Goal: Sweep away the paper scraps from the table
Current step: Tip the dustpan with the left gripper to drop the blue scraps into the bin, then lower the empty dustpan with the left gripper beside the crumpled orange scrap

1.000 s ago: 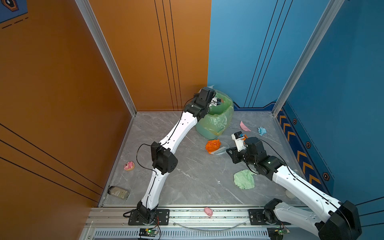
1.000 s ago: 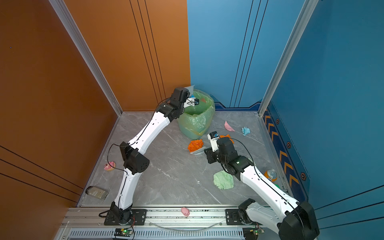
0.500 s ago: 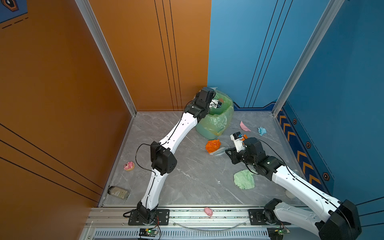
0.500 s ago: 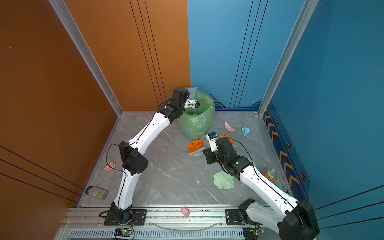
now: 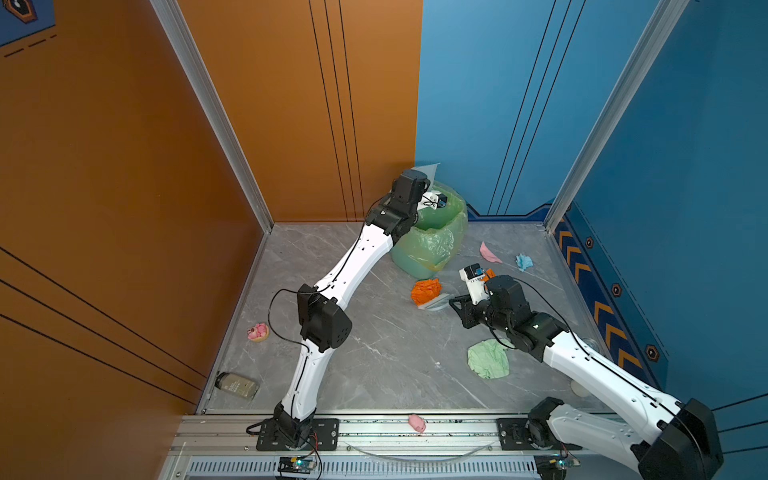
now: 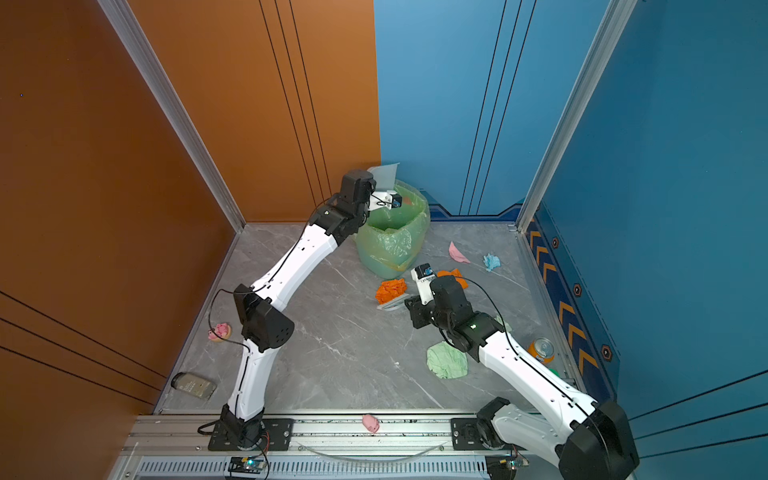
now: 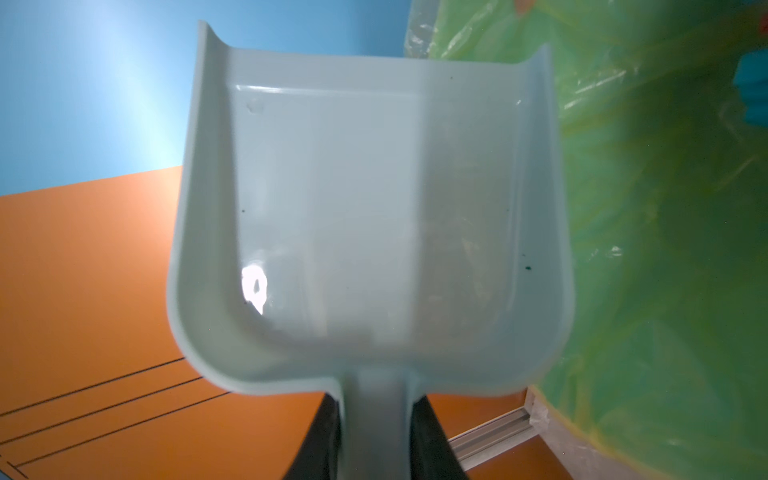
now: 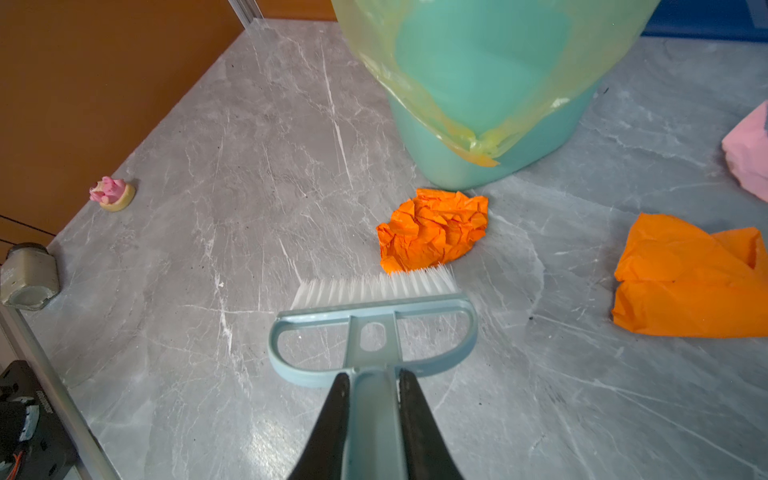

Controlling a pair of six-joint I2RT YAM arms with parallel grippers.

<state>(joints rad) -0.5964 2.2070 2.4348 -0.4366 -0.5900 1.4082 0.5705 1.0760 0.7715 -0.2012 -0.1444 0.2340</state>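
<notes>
Scraps [image 6: 390,291] numbering five are lying around the bin [image 6: 390,249], right gripper [image 8: 372,376] clamping binward-pointing brush [image 8: 370,308], left gripper [image 7: 376,399] clamping dustpan [image 7: 374,208].

Both closed: left hand [image 7: 376,401], right hand [image 8: 371,380].

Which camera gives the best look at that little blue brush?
The right wrist view: the brush fills the middle, bristles at the crumpled orange scrap, handle clamped in the right gripper. Both top views show only a distant sliver. The left wrist view misses it.
</notes>
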